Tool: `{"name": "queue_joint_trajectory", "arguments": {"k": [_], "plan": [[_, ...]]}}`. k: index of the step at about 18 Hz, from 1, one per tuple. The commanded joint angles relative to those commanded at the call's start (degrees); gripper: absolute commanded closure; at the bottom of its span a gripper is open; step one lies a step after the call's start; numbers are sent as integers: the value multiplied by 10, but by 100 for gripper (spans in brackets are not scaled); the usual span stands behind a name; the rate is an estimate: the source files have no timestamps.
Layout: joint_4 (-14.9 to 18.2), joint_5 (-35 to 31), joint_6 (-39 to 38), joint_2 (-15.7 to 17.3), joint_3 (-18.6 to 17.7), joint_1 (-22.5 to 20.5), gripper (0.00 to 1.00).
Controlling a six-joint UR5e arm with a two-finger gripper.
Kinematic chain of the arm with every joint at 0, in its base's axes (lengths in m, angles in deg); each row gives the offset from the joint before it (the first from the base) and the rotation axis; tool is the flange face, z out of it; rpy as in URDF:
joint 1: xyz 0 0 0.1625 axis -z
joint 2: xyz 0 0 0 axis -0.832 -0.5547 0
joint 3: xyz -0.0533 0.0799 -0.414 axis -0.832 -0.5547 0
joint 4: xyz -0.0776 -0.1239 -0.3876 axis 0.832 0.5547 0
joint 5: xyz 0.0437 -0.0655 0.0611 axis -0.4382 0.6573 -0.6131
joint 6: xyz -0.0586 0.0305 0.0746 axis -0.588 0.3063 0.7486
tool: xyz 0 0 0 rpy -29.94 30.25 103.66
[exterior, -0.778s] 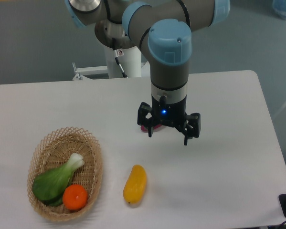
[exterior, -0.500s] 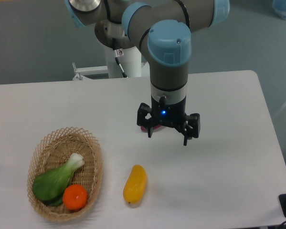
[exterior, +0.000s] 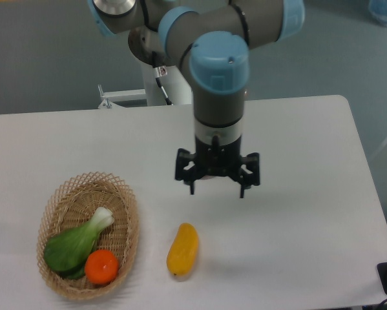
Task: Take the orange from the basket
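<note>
Your black two-finger gripper (exterior: 216, 188) hangs above the white table (exterior: 309, 194) with its jaws spread wide and nothing between them, well apart from the oval woven tan wicker basket (exterior: 125, 206) at the lower left. The small round bright orange-red fruit (exterior: 102, 267) you are after lies inside that basket at its near end, touching the leafy green vegetable with a pale white stalk (exterior: 75, 242) that lies slantwise along the basket's length. Between the basket and the gripper, on the bare table, you can see an elongated yellow-orange fruit (exterior: 183, 249) lying just below and left of the fingertips.
</note>
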Motion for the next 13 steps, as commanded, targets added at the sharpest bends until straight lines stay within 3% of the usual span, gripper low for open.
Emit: {"name": "queue_joint_trajectory", "arguments": {"k": [5,11,12,13], "plan": [[0,13,-173,-5,-21,70,0],[-2,24,-306,-63,-19,138,0],[-6,24,-331,-78,-13,149,0],[-31,23,-356,-89,-12,156,0]]}}
